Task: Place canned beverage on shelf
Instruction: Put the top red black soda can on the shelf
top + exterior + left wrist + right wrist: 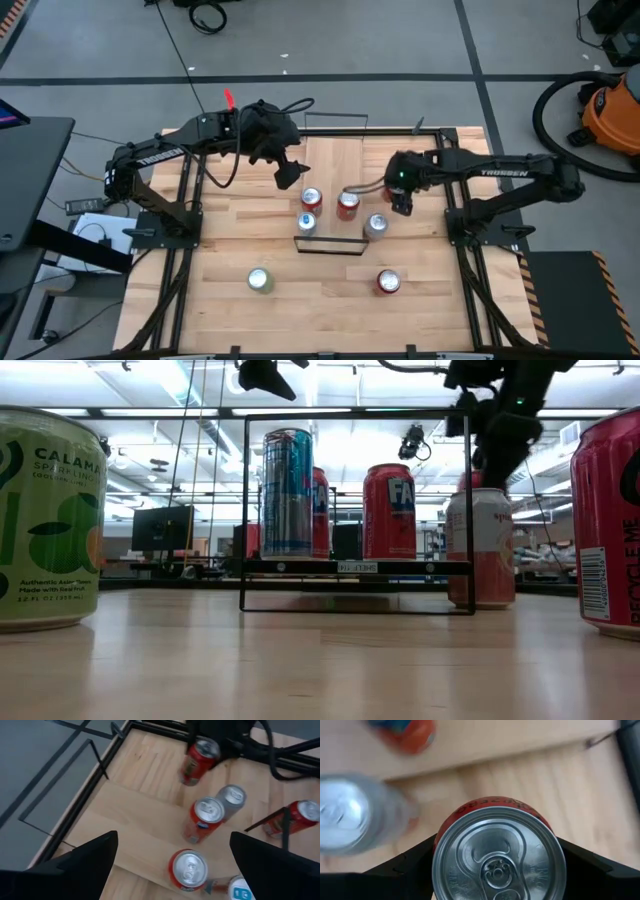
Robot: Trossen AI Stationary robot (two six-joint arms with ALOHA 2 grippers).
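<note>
the right arm reaches in from the right edge of the worktop, its forearm running leftward and the wrist bent downward. the right gripper points down with its jaws closed on the red can, one finger pressed to each side of it. the left arm stretches from the left side toward the middle, wrist angled down and inward. the left gripper hangs above the worktop with its jaws spread wide, holding nothing.
</note>
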